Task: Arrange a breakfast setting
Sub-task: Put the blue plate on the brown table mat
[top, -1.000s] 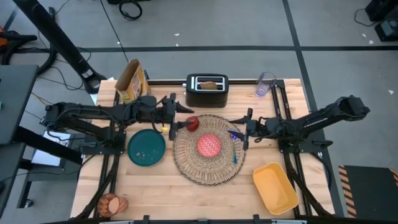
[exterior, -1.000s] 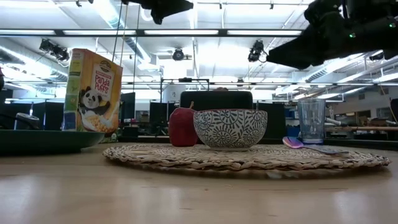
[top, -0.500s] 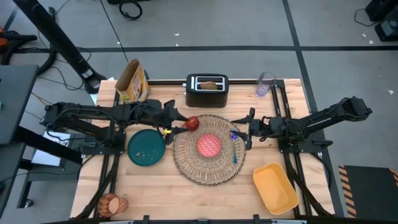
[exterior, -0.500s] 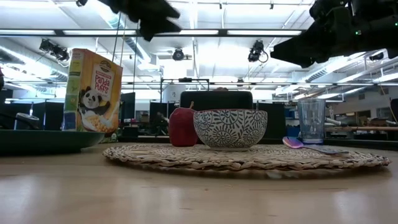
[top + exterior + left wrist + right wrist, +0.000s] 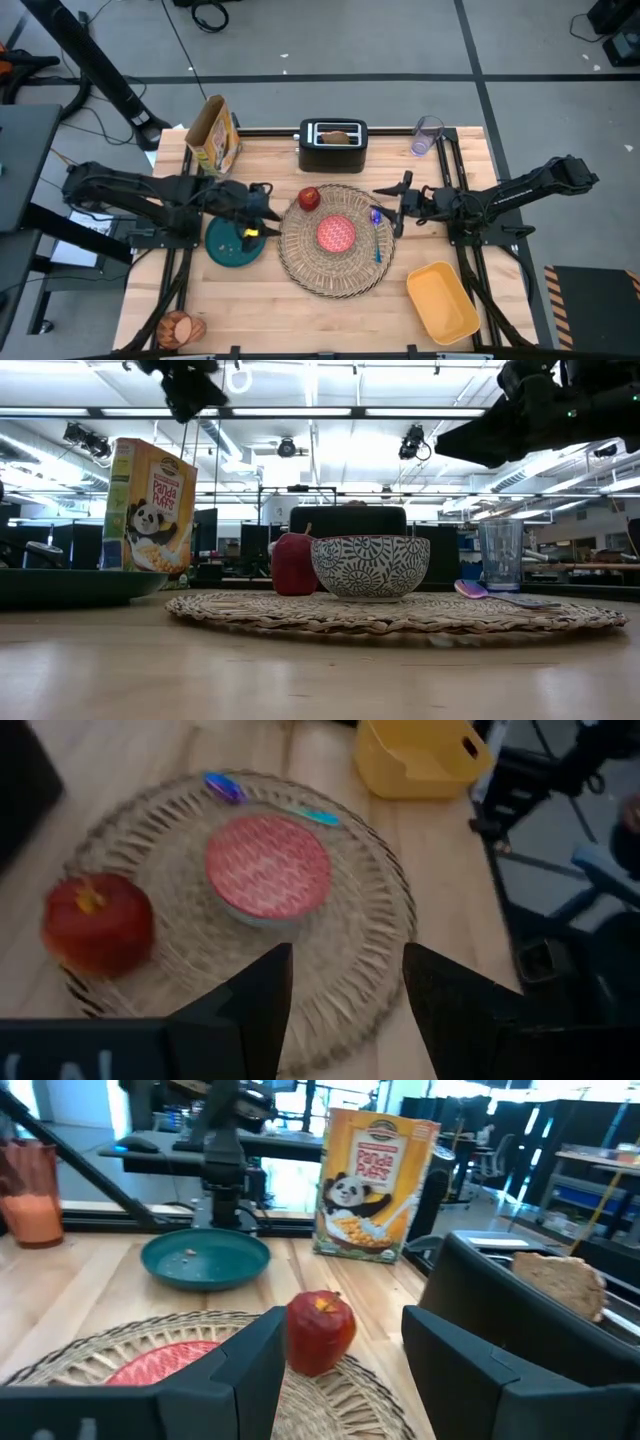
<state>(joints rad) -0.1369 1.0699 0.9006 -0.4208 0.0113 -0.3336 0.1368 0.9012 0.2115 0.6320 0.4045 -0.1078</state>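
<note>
The round straw placemat (image 5: 335,262) lies mid-table. On it sit the red bowl (image 5: 336,233), the red apple (image 5: 309,198) at its far left rim, and the blue spoon (image 5: 377,235) on its right. The teal plate (image 5: 228,243) lies on the table left of the mat. The toast slice (image 5: 337,137) stands in the toaster. The orange cup (image 5: 181,327) sits at the near left corner. My left gripper (image 5: 262,215) is open and empty above the plate's right edge. My right gripper (image 5: 400,205) is open and empty, just right of the spoon's bowl end.
A cereal box (image 5: 212,130) stands at the far left. A black toaster (image 5: 333,146) is at the far middle and a clear glass (image 5: 427,135) at the far right. A yellow bin (image 5: 443,300) sits near right. Bare wood lies along the near edge.
My left gripper has drawn back from beside the apple toward the table's left and slightly nearer. It now hangs over the plate's right edge. The apple has stayed in place on the mat.
</note>
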